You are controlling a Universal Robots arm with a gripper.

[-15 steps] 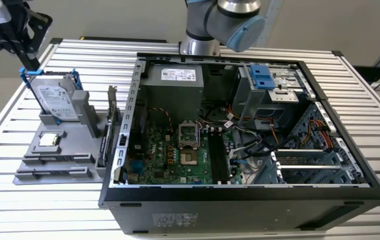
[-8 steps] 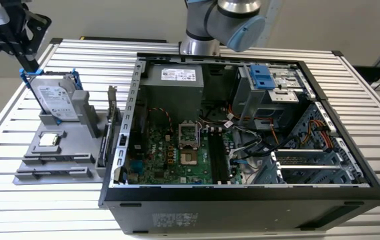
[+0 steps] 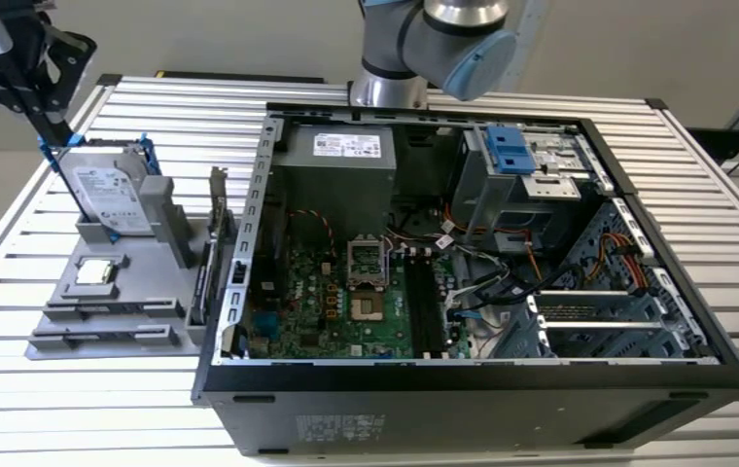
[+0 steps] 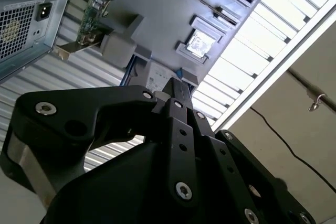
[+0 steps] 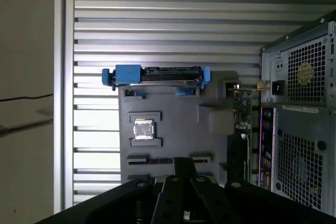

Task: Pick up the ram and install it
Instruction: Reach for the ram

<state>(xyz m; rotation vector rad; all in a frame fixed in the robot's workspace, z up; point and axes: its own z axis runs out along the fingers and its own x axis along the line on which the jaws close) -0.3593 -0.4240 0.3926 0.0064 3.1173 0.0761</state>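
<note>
While my gripper (image 3: 46, 131) hangs above the hard drive (image 3: 110, 195) in the grey holder (image 3: 143, 287), my jaws look pressed together and empty; the ram (image 3: 418, 304) appears seated in the same holder.

A slatted metal table (image 3: 71, 409) carries a grey parts holder (image 3: 152, 284) beside an open computer case (image 3: 474, 409).

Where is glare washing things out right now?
First wrist view: the table slats beside the grey holder blow out white, and the processor chip glints. Second wrist view: slats white too. Exterior view: even light, case interior dimmer.
</note>
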